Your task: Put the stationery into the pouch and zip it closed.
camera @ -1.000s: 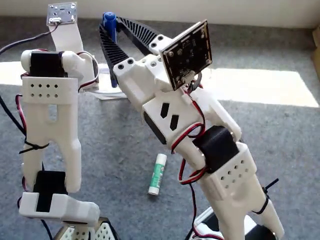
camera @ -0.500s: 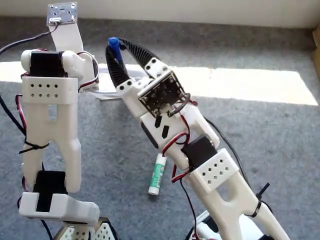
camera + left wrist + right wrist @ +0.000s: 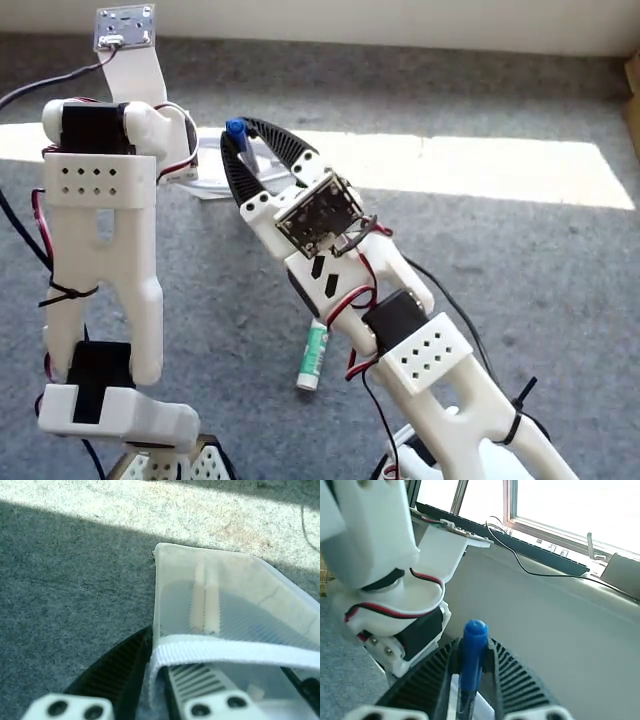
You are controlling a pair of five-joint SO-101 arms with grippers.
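Observation:
My right gripper (image 3: pixel 240 138) is shut on a blue pen (image 3: pixel 236 128), which it holds upright just above the translucent white pouch (image 3: pixel 208 172) at the back left. In the right wrist view the blue pen (image 3: pixel 471 652) stands between the black ribbed jaws of my right gripper (image 3: pixel 472 655). My left gripper (image 3: pixel 157 677) pinches the white zipper band at the pouch's (image 3: pixel 225 610) open edge; pale stick-shaped items lie inside. A green-and-white glue stick (image 3: pixel 314 352) lies on the grey carpet beside the right arm.
The left arm (image 3: pixel 100 220) stands tall at the left, close to the right gripper. A bright sunlit strip (image 3: pixel 500 170) crosses the carpet at the right. A cable (image 3: pixel 40 85) trails off at the far left.
The right arm has dropped, bringing the blue pen down from high above to just over the pouch. The left arm has kept still.

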